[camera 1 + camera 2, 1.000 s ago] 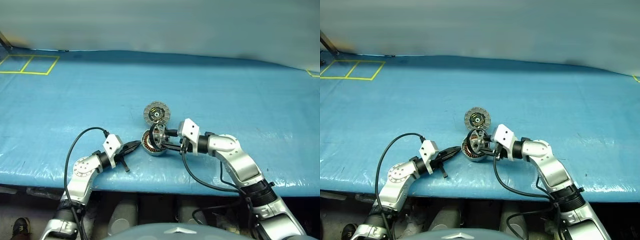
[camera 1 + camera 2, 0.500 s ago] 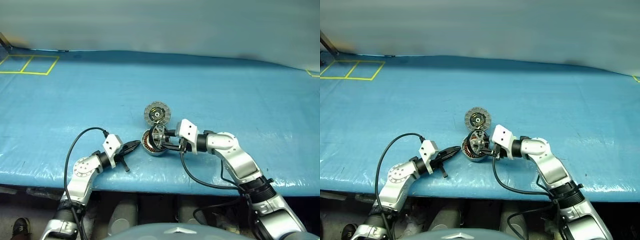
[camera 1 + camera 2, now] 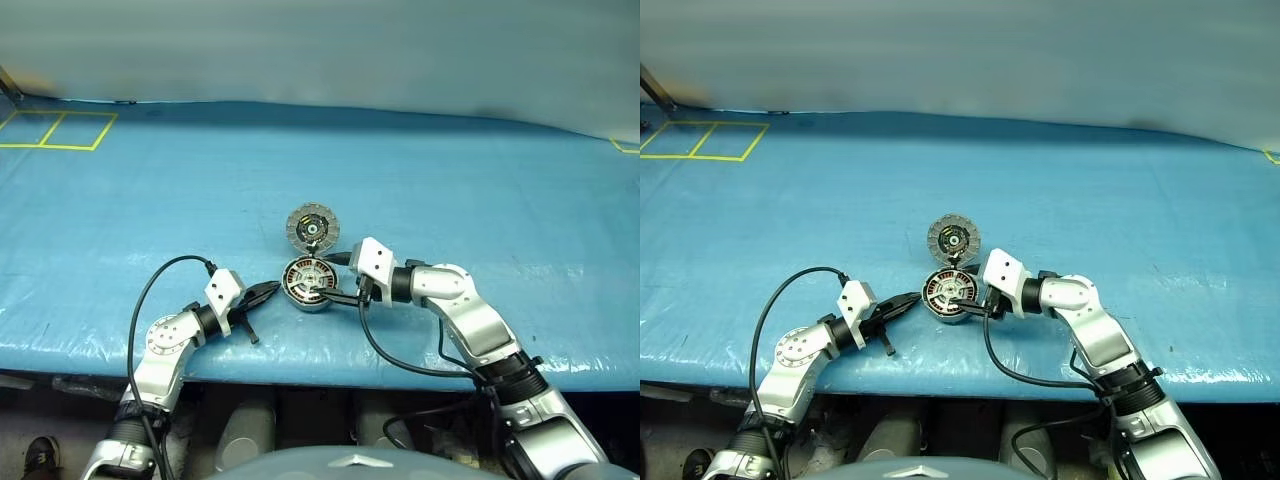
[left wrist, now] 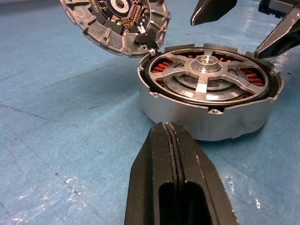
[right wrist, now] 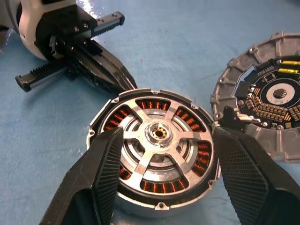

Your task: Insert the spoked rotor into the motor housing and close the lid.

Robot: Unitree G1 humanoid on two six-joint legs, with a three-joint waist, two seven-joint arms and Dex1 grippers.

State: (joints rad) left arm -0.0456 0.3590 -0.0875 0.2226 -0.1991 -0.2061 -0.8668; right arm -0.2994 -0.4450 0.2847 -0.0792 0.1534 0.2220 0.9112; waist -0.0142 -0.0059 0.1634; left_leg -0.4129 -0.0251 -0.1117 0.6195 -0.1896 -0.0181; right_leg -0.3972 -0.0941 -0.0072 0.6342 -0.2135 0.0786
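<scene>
Right wrist view giving the closest look: no brand, label or legible writing showing anywhere, only tiny unreadable components on the circuit board inside the lid. Spoked rotor sitting flat and seated inside the motor housing, silvery spokes radiating from the hub over the ring of copper windings, dark rim lining up with the housing's edge. Housing resting on the blue table cover, near its front edge. Lid standing swung open on its hinge, inner face showing, touching the housing at the hinge on the side away from the robot. Right gripper part open, its fingers reaching over the housing's wall, pinching nothing; contact with the wall impossible to tell. Left gripper pressing its fingers fully together, holding nothing, pointing at the housing's wall from just beside it, not touching. Head views showing both grippers flanking the housing low over the table.
</scene>
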